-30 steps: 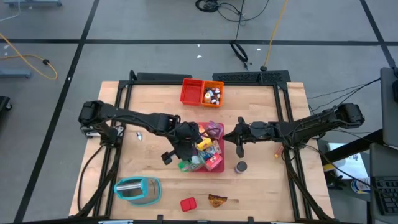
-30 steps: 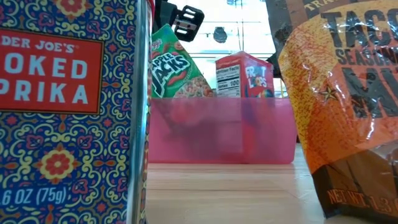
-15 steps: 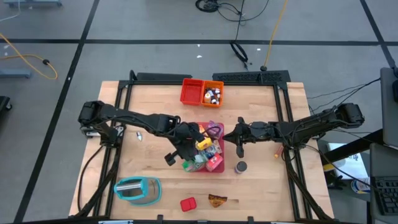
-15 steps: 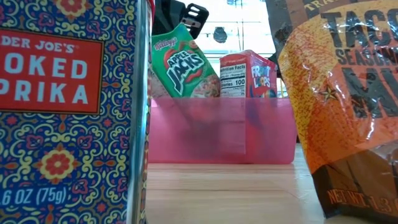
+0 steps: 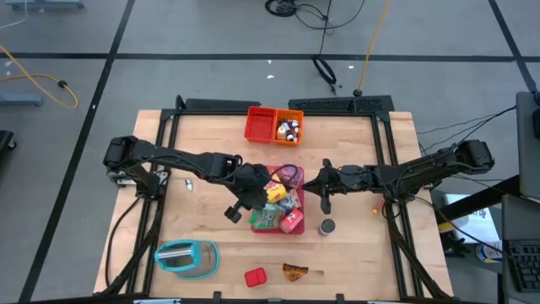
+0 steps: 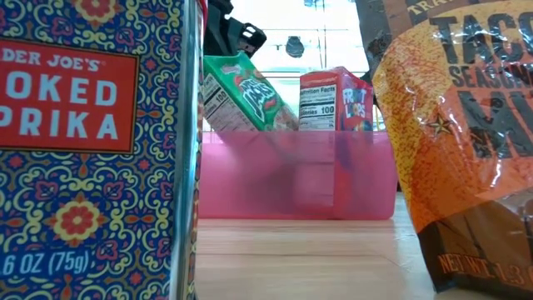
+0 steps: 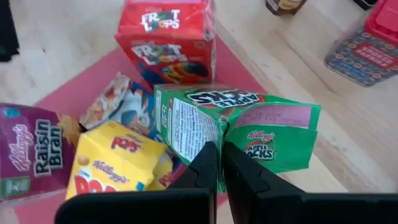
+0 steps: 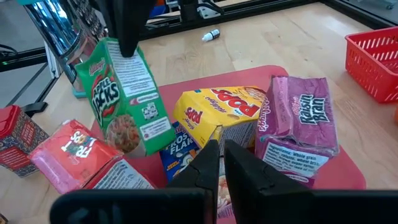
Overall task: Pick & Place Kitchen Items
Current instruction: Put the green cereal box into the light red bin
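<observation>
A flat pink-red tray [image 6: 291,179] at the table's middle holds several small cereal boxes: a red one [image 7: 166,37], a yellow one [image 8: 217,115], a purple one [image 8: 297,118] and a blue-white one [image 7: 124,102]. A green box [image 5: 265,216] stands tilted at the tray's near left, with my left gripper [image 7: 217,155] shut on its top. My right gripper [image 5: 325,192] hangs shut just above the tray's right side, and its fingers [image 8: 208,163] point across the boxes. My left gripper pinches the green box's top end [image 7: 221,132] at an edge of the closing flap, between its two fingers. The fingers come from above, slanting down from the table's left. The box leans over, its lower end [image 8: 140,146] down in the tray beside the red box.
At the far edge stand a red bin [image 5: 261,124] and an orange bin [image 5: 289,127] with small bottles. A grey can [image 5: 326,226] sits right of the tray. A teal item [image 5: 187,257], a red tin [image 5: 255,276] and a brown packet [image 5: 294,271] lie near the front.
My left gripper has rolled at the wrist while staying in place. The green box has turned about with it: its front faced the table's near edge before, now a side panel does, and it leans over more. The red box beside it has shifted slightly.
</observation>
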Controlling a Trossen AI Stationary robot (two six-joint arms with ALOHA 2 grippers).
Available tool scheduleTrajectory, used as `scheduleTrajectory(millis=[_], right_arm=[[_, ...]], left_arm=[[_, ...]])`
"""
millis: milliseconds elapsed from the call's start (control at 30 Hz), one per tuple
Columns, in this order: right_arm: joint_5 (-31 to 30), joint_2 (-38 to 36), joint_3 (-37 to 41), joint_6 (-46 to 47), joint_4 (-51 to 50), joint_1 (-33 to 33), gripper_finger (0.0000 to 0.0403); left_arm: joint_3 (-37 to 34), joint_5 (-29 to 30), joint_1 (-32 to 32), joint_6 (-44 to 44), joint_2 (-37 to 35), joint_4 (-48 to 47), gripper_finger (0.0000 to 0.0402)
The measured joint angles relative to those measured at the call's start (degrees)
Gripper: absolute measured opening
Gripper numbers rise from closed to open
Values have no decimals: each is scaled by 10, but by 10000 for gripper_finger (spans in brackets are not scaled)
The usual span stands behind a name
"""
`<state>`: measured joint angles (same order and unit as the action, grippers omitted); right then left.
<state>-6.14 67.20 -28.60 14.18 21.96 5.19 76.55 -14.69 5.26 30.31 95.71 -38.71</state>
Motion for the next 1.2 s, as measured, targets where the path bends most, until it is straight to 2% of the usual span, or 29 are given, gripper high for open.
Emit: scheduleTrajectory(millis=[400, 600, 733, 933, 1033, 1200], right_arm=[[1, 0, 0, -1, -1, 0, 18], [1, 0, 0, -1, 0, 0, 18], [1, 0, 0, -1, 0, 0, 18], [1, 0, 0, -1, 0, 0, 18], [1, 0, 0, -1, 0, 0, 18], [2, 0, 0, -1, 0, 0, 18]], left_arm=[[0, -12, 13, -61, -22, -1, 16], [0, 16, 19, -134, -14, 19, 24], [0, 28, 21, -129, -12, 15, 64], [0, 38, 30, -155, -12, 32, 161], [0, 40, 38, -118, -12, 29, 199], [0, 56, 54, -94, -12, 33, 226]])
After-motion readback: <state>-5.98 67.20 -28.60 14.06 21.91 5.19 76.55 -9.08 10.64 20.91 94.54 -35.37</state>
